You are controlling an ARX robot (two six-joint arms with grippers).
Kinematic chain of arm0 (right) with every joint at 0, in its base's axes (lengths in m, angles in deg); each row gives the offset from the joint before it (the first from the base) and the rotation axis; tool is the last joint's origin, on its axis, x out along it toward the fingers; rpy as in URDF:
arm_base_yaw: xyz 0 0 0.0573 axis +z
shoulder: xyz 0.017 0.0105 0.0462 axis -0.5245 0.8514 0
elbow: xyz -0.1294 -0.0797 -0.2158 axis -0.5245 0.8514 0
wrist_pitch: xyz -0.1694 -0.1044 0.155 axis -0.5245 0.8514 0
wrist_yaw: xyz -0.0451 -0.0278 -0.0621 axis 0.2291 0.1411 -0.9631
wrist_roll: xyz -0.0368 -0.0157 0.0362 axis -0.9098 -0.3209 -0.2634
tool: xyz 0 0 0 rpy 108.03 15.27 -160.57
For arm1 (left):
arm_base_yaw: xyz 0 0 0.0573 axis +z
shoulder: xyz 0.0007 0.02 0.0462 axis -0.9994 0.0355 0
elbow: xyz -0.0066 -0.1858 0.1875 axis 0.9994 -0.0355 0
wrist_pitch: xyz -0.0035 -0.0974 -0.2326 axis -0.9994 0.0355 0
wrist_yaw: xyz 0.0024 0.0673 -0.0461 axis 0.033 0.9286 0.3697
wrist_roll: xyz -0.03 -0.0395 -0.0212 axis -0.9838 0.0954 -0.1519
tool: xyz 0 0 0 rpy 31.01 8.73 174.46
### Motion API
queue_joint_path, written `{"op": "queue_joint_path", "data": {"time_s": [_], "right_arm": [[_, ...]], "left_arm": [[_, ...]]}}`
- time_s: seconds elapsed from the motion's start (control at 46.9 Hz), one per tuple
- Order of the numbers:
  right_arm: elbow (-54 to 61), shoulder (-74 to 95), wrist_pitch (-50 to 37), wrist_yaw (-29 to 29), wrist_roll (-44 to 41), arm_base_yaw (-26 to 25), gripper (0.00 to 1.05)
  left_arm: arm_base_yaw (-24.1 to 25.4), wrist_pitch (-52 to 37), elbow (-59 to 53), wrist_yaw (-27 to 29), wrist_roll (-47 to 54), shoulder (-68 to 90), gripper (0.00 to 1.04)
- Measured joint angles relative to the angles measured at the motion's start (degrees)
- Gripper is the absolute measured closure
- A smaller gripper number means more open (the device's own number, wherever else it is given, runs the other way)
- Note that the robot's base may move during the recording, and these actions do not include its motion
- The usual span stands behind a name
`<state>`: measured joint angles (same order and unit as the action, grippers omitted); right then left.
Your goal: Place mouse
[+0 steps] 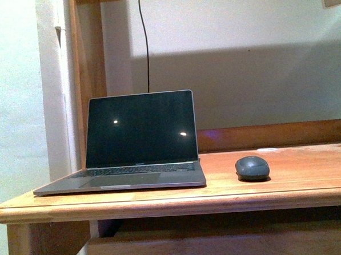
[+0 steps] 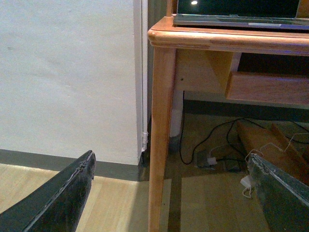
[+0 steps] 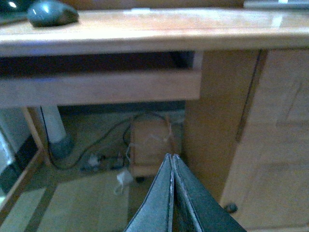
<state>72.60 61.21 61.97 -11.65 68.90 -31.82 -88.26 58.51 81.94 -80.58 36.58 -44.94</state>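
1. We see a home study or small office corner: a wooden desk [image 1: 310, 183] stands against a plain pale wall [image 2: 67, 72].
2. We find an open laptop [image 1: 138, 142] with a dark screen on the desk and a mouse [image 1: 252, 168] beside it.
3. Under the desk we see loose cables [image 2: 203, 145], a cardboard box [image 3: 149, 145] and wood-look flooring [image 2: 120, 203], as in a lived-in room.
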Motion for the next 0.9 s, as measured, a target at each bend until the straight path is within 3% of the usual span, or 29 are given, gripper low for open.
{"op": "queue_joint_path", "data": {"time_s": [0.064,0.384,0.426,0.554,0.895], "right_arm": [[0.0,-4.9,4.9,-0.1,0.0,0.0,1.02],[0.0,-6.1,5.2,0.0,0.0,0.0,1.02],[0.0,-6.1,5.2,0.0,0.0,0.0,0.98],[0.0,-6.1,5.2,0.0,0.0,0.0,0.79],[0.0,-6.1,5.2,0.0,0.0,0.0,0.1]], "left_arm": [[0.0,0.0,0.0,0.0,0.0,0.0,0.08],[0.0,0.0,0.0,0.0,0.0,0.0,0.08],[0.0,0.0,0.0,0.0,0.0,0.0,0.08],[0.0,0.0,0.0,0.0,0.0,0.0,0.08],[0.0,0.0,0.0,0.0,0.0,0.0,0.08]]}}
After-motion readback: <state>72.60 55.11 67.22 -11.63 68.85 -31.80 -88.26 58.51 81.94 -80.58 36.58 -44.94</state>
